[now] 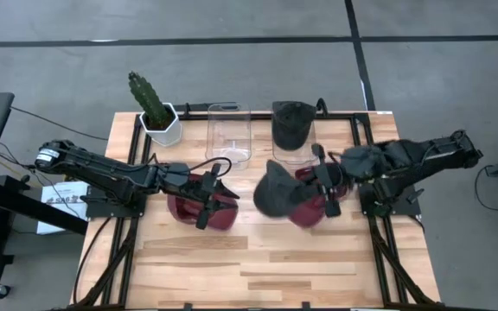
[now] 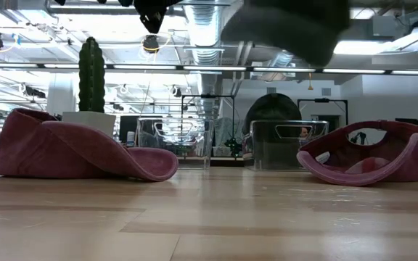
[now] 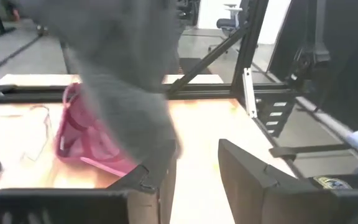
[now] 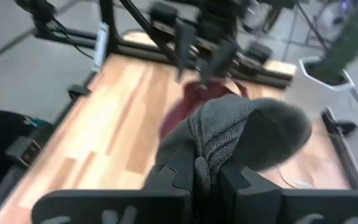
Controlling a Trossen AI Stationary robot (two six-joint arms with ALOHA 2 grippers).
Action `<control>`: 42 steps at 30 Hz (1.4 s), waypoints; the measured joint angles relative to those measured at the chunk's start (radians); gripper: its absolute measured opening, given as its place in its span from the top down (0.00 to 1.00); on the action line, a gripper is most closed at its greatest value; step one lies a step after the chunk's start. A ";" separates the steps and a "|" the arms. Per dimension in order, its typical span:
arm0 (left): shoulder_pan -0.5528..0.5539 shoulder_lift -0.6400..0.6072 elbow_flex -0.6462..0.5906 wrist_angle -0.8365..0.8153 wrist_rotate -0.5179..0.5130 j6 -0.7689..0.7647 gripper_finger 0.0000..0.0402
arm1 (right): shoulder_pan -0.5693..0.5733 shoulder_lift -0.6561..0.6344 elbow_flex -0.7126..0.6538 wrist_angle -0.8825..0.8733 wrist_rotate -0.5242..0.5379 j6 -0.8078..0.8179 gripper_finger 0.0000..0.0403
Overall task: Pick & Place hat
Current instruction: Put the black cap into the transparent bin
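A dark grey knit hat [image 1: 275, 192] hangs in the air mid-table, above a maroon hat [image 1: 316, 212] that lies with its opening up. My right gripper [image 1: 305, 186] reaches in from the right and is shut on the grey hat [image 4: 253, 130]. My left gripper [image 1: 223, 192] stands open just left of the grey hat, over a second maroon hat [image 1: 199, 212] that rests on the table. In the left wrist view the grey hat [image 3: 129, 87] shows blurred in front of my open left gripper [image 3: 194, 180]. My right gripper pinches a bunched fold of the grey hat's knit [image 4: 199, 163] between its two fingers. The fingers come from the table's right side, slanting down. The hat is lifted clear of the table and bulges out beyond the fingertips.
Two clear containers [image 1: 229, 130] [image 1: 294, 142] stand at the back; the right one holds a dark hat [image 1: 292, 119]. A potted cactus [image 1: 156, 108] stands at the back left. The near half of the wooden table [image 1: 258, 268] is bare wood.
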 joint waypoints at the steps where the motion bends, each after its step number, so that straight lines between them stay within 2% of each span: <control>1: 0.004 0.000 0.000 0.000 0.000 0.014 0.71 | -0.029 0.000 0.011 -0.024 -0.021 -0.012 0.97; 10: 0.007 0.000 0.000 -0.001 0.000 -0.023 0.72 | -0.331 0.000 0.098 -0.163 -0.350 -0.241 0.97; 19: 0.007 0.000 0.000 -0.002 0.000 -0.069 0.72 | -0.617 0.035 0.173 -0.306 -0.471 -0.421 0.97; 23: 0.007 0.000 0.000 -0.002 0.000 -0.071 0.72 | -0.696 0.113 0.242 -0.374 -0.476 -0.487 0.97; 27: 0.008 0.000 0.000 -0.002 0.000 -0.071 0.72 | -0.749 0.241 0.369 -0.493 -0.476 -0.544 0.97; 34: 0.008 0.000 0.000 -0.002 0.000 -0.071 0.72 | -0.778 0.480 0.681 -0.749 -0.465 -0.637 0.97; 37: 0.008 0.000 0.000 -0.002 0.000 -0.071 0.72 | -0.781 0.573 0.813 -0.846 -0.418 -0.662 0.97; 42: 0.008 0.000 0.000 -0.002 0.000 -0.071 0.72 | -0.789 0.692 0.962 -0.925 -0.389 -0.681 0.97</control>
